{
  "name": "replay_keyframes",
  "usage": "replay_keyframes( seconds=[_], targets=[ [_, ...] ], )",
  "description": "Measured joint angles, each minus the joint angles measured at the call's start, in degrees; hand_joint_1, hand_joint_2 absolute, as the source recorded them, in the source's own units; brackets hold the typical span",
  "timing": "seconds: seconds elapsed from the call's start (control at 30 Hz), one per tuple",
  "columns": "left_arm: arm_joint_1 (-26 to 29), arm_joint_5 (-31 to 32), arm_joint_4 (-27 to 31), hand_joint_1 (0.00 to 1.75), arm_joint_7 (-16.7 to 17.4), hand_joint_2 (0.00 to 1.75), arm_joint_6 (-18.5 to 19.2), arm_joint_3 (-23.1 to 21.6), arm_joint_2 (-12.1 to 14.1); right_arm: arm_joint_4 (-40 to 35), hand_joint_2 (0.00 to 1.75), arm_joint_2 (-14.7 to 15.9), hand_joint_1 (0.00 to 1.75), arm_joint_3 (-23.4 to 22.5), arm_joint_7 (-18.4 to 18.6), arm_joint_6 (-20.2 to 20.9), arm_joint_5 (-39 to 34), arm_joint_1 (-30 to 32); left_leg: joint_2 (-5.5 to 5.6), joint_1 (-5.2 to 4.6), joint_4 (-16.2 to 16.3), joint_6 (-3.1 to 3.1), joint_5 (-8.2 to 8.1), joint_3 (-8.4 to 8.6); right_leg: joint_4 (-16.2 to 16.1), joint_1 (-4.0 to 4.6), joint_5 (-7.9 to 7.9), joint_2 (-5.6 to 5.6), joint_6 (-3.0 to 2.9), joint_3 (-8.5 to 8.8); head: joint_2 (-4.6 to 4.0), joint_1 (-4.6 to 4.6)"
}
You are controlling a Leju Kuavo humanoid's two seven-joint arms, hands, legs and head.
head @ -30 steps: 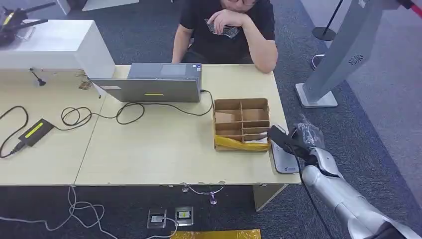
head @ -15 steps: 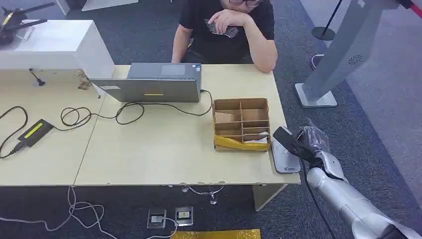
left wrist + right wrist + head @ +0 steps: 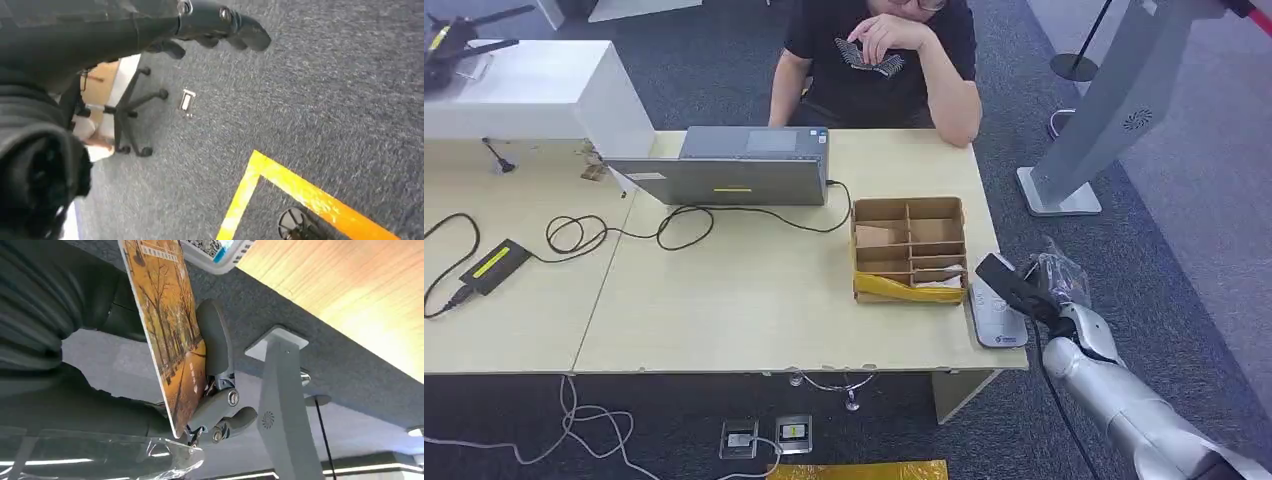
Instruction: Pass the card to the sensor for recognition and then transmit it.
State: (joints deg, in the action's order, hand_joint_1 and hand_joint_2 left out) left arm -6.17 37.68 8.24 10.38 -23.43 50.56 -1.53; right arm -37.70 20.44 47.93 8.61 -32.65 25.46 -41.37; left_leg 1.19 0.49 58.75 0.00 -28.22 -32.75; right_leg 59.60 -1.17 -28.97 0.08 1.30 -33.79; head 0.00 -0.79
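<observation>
Right hand grips card, held above sensor at table corner, beside box. Left hand hangs over floor, fingers apart, holding nothing.

Even, bright indoor light; wrist views slightly blurred, soft shadows.

card top cut by frame edge; sensor partly hidden under card; print unreadable
</observation>
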Motion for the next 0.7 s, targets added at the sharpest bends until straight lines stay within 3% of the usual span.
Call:
replay_keyframes(
  seconds=[0.33, 0.4, 0.43, 0.47, 0.7],
  targets=[
    [0.0, 0.2, 0.0, 0.0, 0.0, 0.0, 0.1, -0.1, 0.0, -0.2, 1.75, 0.1, 1.75, 0.1, 0.1, -0.1, 0.1, -0.1, 0.0, 0.0, 0.0, 0.0, 0.0, 0.0, 0.0, 0.0, 0.0, 0.0, 0.0, 0.0, 0.02, 0.0],
    [0.1, 1.9, 0.0, 0.0, 0.0, 0.0, 0.7, -1.0, 0.2, -2.3, 1.75, 1.2, 1.75, 0.5, 2.7, -0.2, 1.3, -1.2, 0.01, 0.0, 0.0, 0.0, 0.0, 0.0, 0.0, 0.0, 0.01, -0.01, 0.01, 0.0, 0.02, 0.0],
    [0.2, 4.2, 0.0, 0.0, 0.0, 0.0, 2.1, -2.2, 0.3, -8.0, 1.75, 3.8, 1.75, 0.4, 7.7, 0.4, 5.0, -2.4, 0.01, -0.01, 0.0, 0.0, 0.0, 0.0, 0.0, -0.01, 0.01, 0.0, 0.01, 0.0, 0.0, 0.0],
    [0.3, 6.3, 0.0, 0.0, 0.0, 0.0, 3.1, -3.3, 0.5, -16.6, 1.75, 6.9, 1.75, -1.1, 12.0, 3.8, 9.7, -4.0, 0.0, -0.01, 0.0, 0.0, 0.0, 0.0, 0.0, -0.01, 0.01, 0.0, 0.02, 0.0, 0.0, 0.0],
    [0.4, 7.7, 0.0, 0.0, 0.3, 0.0, 3.1, -4.5, 0.5, -25.6, 1.75, 8.7, 1.75, -3.6, 13.8, 7.1, 10.4, -7.6, -0.01, 0.0, 0.0, 0.0, 0.0, 0.01, 0.0, 0.0, 0.01, 0.01, 0.01, 0.0, 0.0, 0.0]
  ],
)
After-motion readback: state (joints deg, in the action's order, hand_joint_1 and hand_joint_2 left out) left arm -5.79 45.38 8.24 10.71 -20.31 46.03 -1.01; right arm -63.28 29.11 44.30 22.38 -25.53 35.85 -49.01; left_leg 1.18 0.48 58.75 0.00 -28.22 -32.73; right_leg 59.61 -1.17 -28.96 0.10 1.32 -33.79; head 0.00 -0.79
